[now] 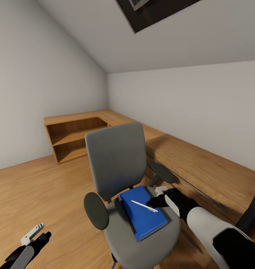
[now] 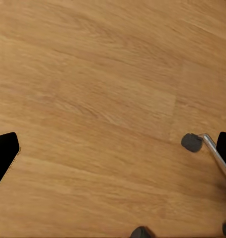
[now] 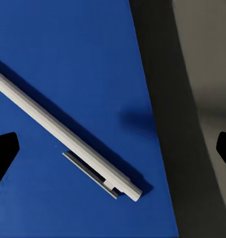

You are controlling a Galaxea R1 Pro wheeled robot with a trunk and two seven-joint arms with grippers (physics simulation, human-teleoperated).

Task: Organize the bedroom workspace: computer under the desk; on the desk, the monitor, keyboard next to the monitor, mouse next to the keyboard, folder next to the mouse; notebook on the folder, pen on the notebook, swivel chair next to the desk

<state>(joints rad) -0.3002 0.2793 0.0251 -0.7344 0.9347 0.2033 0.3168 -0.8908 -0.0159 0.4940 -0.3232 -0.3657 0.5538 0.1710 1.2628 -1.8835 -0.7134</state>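
A white pen [image 3: 68, 136] lies on the blue folder [image 1: 144, 213] on the swivel chair [image 1: 116, 160]. The right gripper [image 1: 154, 203] hovers at the folder's 3 o'clock edge, jaws wide – the left gripper [image 1: 39, 234] hangs low, also wide

Thin white pen [image 1: 144, 206] lies on bright blue flat folder [image 1: 142, 213], folder on seat of grey padded swivel chair [image 1: 118, 160]; right gripper [image 1: 154, 203] just beside pen.
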